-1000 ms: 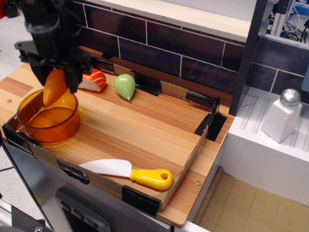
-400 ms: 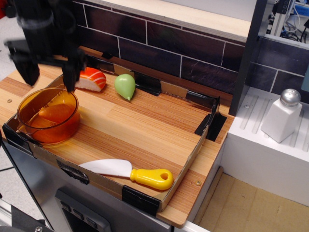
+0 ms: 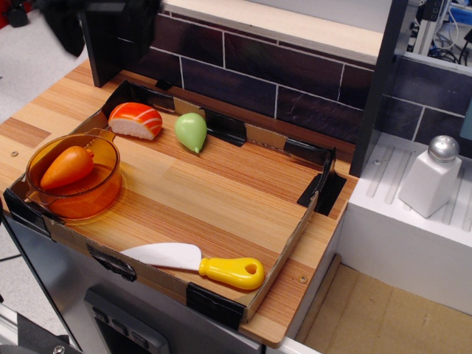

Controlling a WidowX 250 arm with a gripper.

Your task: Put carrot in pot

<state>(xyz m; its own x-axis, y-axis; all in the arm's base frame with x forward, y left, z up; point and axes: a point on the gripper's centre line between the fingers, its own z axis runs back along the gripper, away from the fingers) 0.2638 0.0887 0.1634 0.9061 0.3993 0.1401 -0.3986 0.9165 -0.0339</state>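
Carrot [image 3: 66,167] lay inside the pot [image 3: 105,194]; from where I sat, placing looked done and only the pull-away remained.

Nearest the camera I saw the knife [image 3: 200,266], white blade and yellow handle, at the front edge of the tray [image 3: 291,237], far below and right of the pincer [image 3: 99,33]. Further in, the amber pot sat well below the pincer, apart from it, with the carrot lying on its side within the rim. Beyond, the sushi piece [image 3: 136,120] and the green pear toy [image 3: 192,131] rested just beneath and right of the pincer. The pincer itself was a dark blur raised at the top left, holding nothing I could see; spread or pressed together, I could not tell. I judged the next move needed only a clean lift away.
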